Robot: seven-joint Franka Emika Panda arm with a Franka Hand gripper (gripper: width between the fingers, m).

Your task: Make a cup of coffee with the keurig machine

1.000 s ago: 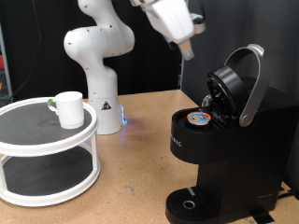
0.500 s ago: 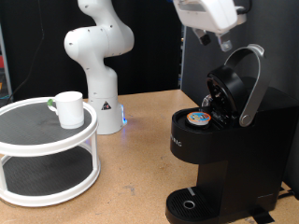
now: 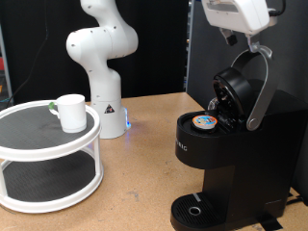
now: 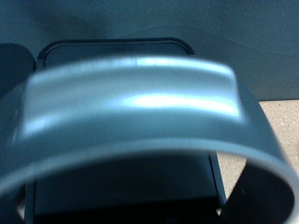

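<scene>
The keurig machine (image 3: 226, 159) stands at the exterior view's right with its lid raised. A pod with a colourful foil lid (image 3: 203, 121) sits in its open holder. My gripper (image 3: 242, 41) hangs at the top right, just above the silver-grey lid handle (image 3: 258, 89), with its fingers apart and nothing between them. The wrist view is filled by that handle (image 4: 140, 93), close and blurred, with the black machine top (image 4: 121, 187) behind it. The cup (image 3: 70, 112), white with a greenish handle, stands on the top tier of a white round rack (image 3: 38, 144) at the left.
The white robot base (image 3: 104, 67) stands behind the rack, on the brown table (image 3: 144, 183). The machine's round drip base (image 3: 195, 210) at the bottom is bare. A black backdrop is behind everything.
My gripper has moved to the exterior view's right, from the top middle to just above the raised lid handle. The cup, pod and machine have not moved.
</scene>
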